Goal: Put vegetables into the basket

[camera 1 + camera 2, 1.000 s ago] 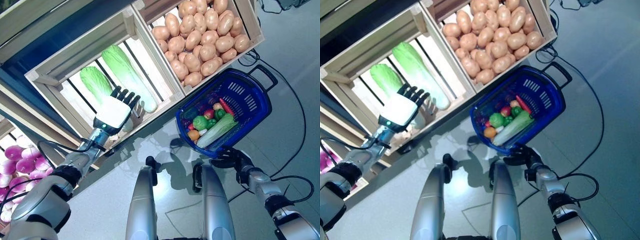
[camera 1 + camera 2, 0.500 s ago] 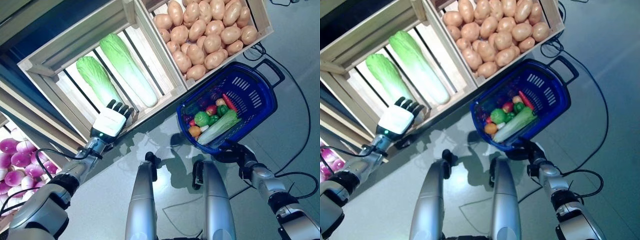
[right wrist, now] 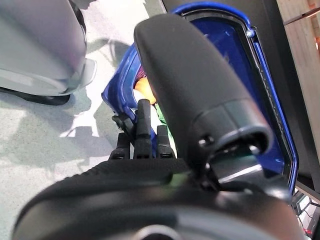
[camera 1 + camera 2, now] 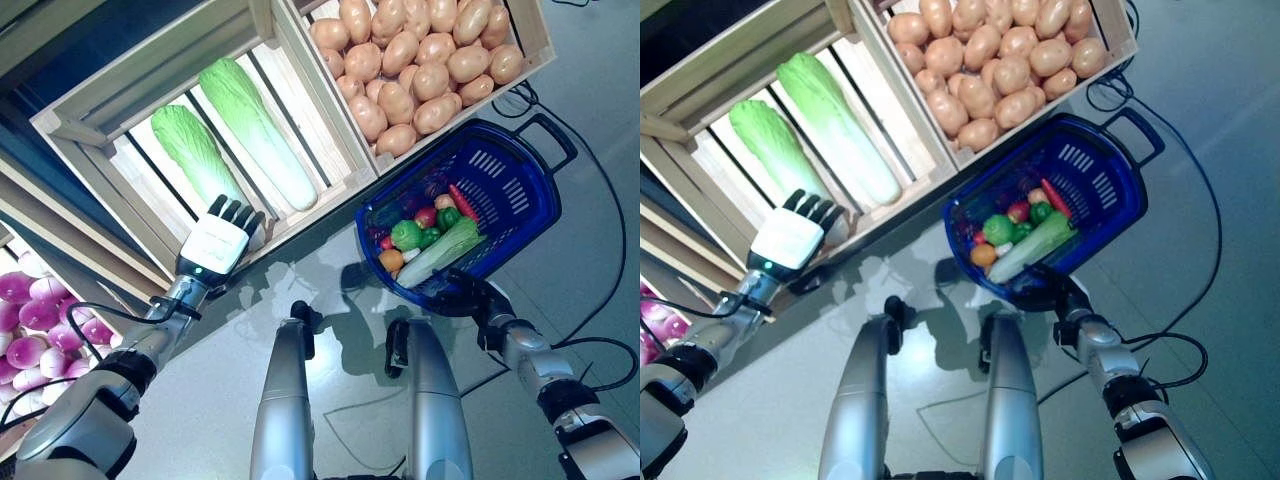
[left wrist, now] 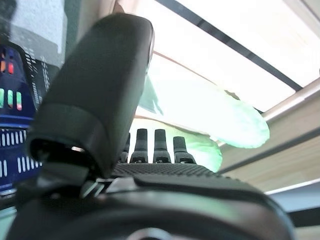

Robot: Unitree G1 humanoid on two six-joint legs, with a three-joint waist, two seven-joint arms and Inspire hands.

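Note:
The blue plastic basket [image 4: 515,190] stands on the floor and holds a long pale green cabbage [image 4: 440,250], a round green vegetable [image 4: 405,235], an orange one [image 4: 390,260] and a red pepper [image 4: 458,202]. My left hand [image 4: 217,240] is at the front rim of the wooden crate [image 4: 75,120], open, its fingers straight and pointing at the near end of a green napa cabbage [image 4: 192,155]. That cabbage shows just past the fingers in the left wrist view [image 5: 210,115]. My right hand [image 4: 468,297] is open beside the basket's near rim [image 3: 125,95].
A second, longer napa cabbage [image 4: 258,133] lies beside the first in the same crate. A crate of potatoes [image 4: 420,60] stands next to it, just behind the basket. A lower shelf with purple onions [image 4: 40,320] is at the left. Grey floor lies around the basket.
My left hand has drawn back from inside the crate to its front rim, off the cabbages. The camera has shifted a little. My right hand stays by the basket.

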